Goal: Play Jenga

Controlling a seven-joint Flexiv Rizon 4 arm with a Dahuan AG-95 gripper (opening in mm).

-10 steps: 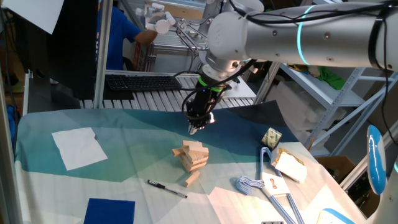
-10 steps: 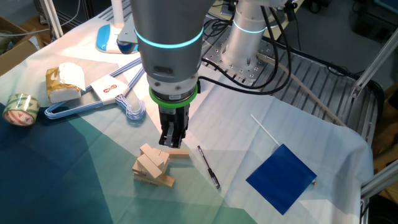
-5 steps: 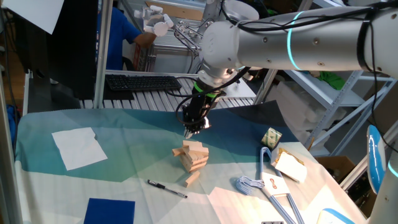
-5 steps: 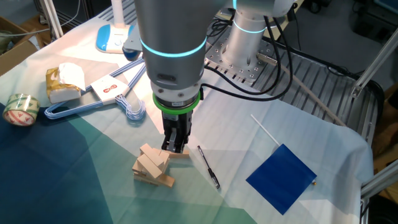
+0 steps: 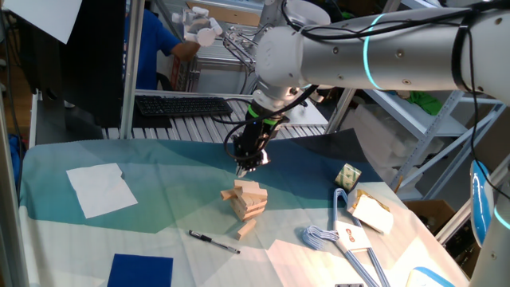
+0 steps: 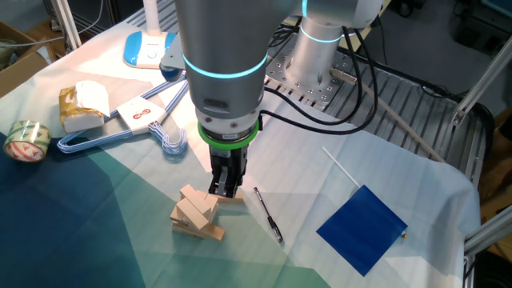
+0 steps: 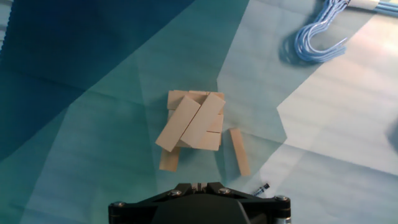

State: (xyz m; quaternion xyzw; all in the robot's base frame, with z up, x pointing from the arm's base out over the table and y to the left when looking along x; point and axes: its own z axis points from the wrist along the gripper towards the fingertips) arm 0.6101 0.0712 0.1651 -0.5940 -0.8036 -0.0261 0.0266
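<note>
- The Jenga stack (image 5: 248, 201) (image 6: 197, 213) (image 7: 194, 121) sits on the teal part of the tablecloth (image 5: 159, 171), small and uneven, with its top two blocks lying askew across the layers beneath.
- One loose block (image 7: 239, 151) (image 5: 246, 229) lies flat on the cloth just beside the stack, apart from it.
- My gripper (image 5: 246, 166) (image 6: 226, 190) hangs above the stack, touching no block; my fingers look close together and carry nothing, though my own camera shows only the base of the hand.
- A black pen (image 5: 213, 241) (image 6: 268, 214) lies near the loose block, on the side away from the stack.
- Farther out are a dark blue square (image 6: 362, 229) (image 5: 141, 269), a white sheet (image 5: 101, 188), blue hangers (image 6: 128, 132) (image 7: 323, 34) and a tape roll (image 6: 25, 140).
</note>
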